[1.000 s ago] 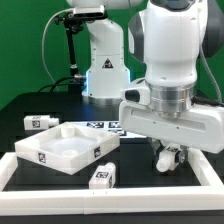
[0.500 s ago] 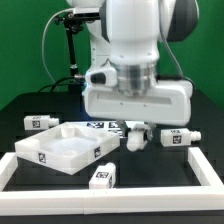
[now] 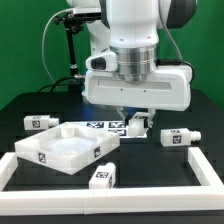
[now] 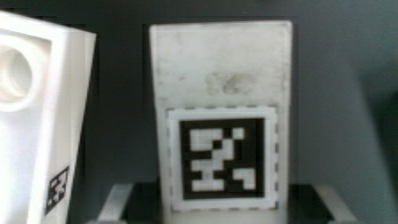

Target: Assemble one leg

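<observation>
Pinching one leg (image 4: pixel 219 80) in gripper (image 3: pixel 134 122), close beside square panel (image 3: pixel 40 152) but not yet seated in it; judging by that, pickup done, insertion and tightening left.

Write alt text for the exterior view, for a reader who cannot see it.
A white robot arm holds a small white tagged leg in its pincer over a black table, beside a large white square panel. Three more legs lie loose: one at the exterior view's left, one at its right, one in front of the panel.
</observation>
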{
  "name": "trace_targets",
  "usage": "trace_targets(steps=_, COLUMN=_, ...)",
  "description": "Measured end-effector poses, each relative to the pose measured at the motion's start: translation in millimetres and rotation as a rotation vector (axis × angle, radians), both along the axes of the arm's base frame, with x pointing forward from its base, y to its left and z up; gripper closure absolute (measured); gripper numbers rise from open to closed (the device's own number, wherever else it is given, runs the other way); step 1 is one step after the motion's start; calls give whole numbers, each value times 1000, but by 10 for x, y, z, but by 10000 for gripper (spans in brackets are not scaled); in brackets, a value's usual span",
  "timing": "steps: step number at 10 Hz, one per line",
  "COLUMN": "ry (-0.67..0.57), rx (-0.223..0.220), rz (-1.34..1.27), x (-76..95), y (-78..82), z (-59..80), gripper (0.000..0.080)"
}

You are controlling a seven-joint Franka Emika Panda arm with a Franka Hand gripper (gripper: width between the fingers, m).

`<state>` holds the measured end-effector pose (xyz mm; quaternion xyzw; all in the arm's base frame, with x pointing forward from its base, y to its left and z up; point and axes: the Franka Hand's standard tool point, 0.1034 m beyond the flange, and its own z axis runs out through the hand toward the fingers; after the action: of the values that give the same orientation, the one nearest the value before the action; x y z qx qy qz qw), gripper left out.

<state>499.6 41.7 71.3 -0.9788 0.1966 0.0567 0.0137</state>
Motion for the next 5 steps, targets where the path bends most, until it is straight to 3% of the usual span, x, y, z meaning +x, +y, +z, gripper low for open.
trace_targets(steps=2, ry=19, rx=-3, rz=6, x=-333, y=21, z=-31, gripper=512)
trace_targets(steps=4, ry=-37, rx=-21, rz=24, x=-769, y=33, z=-268, gripper=512)
trace_targets(steps=5, ry=-39, rx=-27, rz=33, x=-899, y=49, z=-392, gripper=512)
